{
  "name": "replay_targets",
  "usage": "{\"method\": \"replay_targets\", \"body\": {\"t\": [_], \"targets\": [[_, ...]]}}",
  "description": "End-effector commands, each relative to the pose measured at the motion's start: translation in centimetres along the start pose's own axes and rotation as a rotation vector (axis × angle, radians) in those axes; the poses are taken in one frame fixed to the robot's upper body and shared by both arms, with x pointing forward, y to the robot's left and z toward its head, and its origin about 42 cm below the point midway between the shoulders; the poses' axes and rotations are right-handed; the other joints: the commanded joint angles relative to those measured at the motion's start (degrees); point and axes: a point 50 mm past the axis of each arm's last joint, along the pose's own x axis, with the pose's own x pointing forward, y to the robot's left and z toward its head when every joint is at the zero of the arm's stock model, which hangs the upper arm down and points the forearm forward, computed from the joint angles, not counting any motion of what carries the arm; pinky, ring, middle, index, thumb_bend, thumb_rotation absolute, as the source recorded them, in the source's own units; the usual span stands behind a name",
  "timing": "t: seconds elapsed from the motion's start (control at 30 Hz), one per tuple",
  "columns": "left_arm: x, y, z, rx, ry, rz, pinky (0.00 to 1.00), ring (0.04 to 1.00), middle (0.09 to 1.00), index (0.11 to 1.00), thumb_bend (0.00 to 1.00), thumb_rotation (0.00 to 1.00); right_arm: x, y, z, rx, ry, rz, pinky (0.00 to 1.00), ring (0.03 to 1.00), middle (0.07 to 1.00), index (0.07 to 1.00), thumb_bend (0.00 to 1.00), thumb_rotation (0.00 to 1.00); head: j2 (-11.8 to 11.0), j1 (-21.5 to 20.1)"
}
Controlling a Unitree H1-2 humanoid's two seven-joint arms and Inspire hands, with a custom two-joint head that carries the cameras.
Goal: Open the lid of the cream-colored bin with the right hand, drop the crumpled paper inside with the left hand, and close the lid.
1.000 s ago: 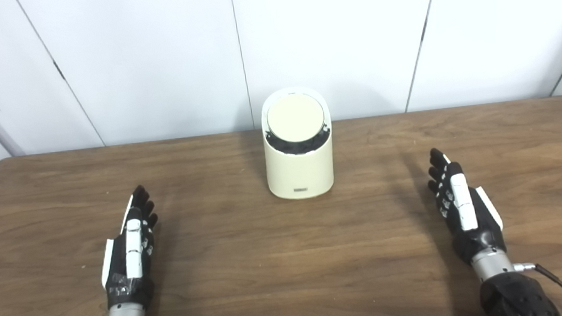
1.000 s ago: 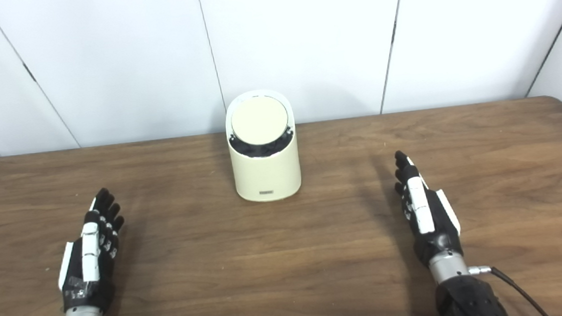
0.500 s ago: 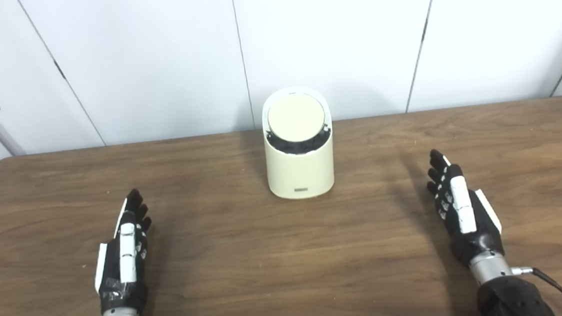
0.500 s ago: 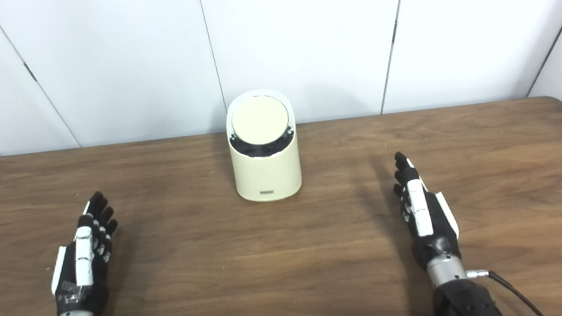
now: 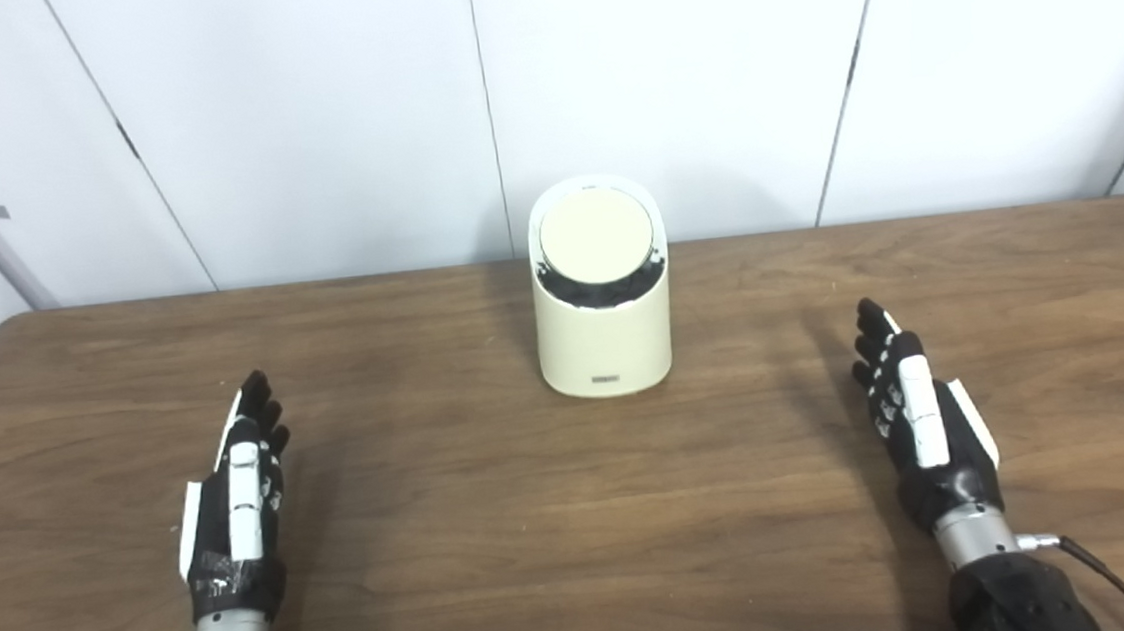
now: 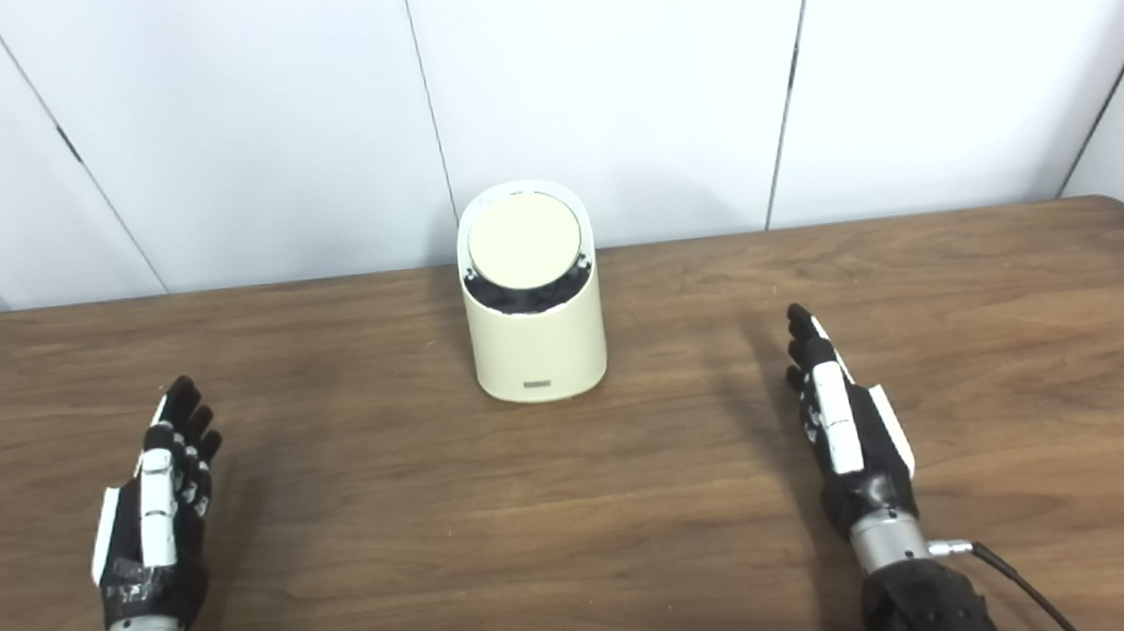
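Left hand (image 5: 233,497) is seen low over the near left part of the wooden table (image 5: 498,521), fingers (image 5: 258,410) stretched forward and held close side by side, nothing gripped. It does not touch the tabletop. Grey wrist cuff and a thin cable are noted at the bottom edge.

Right hand (image 5: 922,423) is placed likewise on the near right side, fingers extended toward the far wall, thumb side turned inward, nothing held. A dark forearm and a black cable (image 5: 1109,568) are seen behind its wrist. A soft shadow is cast on the wood just to the inner side of each hand.

Cream-colored bin (image 5: 605,337) is found upright at the middle of the table, toward the far edge, between the two hands and well apart from both. Its top is slanted toward the cameras. A round lid (image 5: 597,237) is set in that slanted face and appears closed, though a dark crescent gap is visible along its lower edge. A small grey label (image 5: 605,380) is noted at the front of the base; its text is too small to read.

White wall panels (image 5: 664,77) with dark vertical seams are recorded behind the table. Crumpled paper is not made out in either view.
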Motion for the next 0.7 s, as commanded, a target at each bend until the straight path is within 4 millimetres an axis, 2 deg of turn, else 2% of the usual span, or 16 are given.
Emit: {"method": "replay_targets", "body": {"t": [0.0,0.43,0.67], "targets": [[-0.90,0.62,-2.03,0.029,0.048,0.011,1.00,1.000,1.000,0.982,0.47,0.93,1.01,0.00,1.27,0.007,-0.072,0.011,1.00,1.000,1.000,0.958,0.53,1.00,0.07,-0.02],[-0.52,0.34,-2.54,0.013,0.056,0.005,1.00,1.000,1.000,0.992,0.50,0.89,1.15,-0.12,1.38,0.006,-0.085,0.006,1.00,1.000,0.995,0.951,0.52,1.00,0.95,-0.04],[-0.45,0.10,-2.48,0.011,0.060,0.011,1.00,1.000,1.000,0.984,0.48,0.90,1.20,-0.10,1.31,0.000,-0.077,0.003,1.00,1.000,0.988,0.945,0.53,1.00,1.18,0.01]]}}
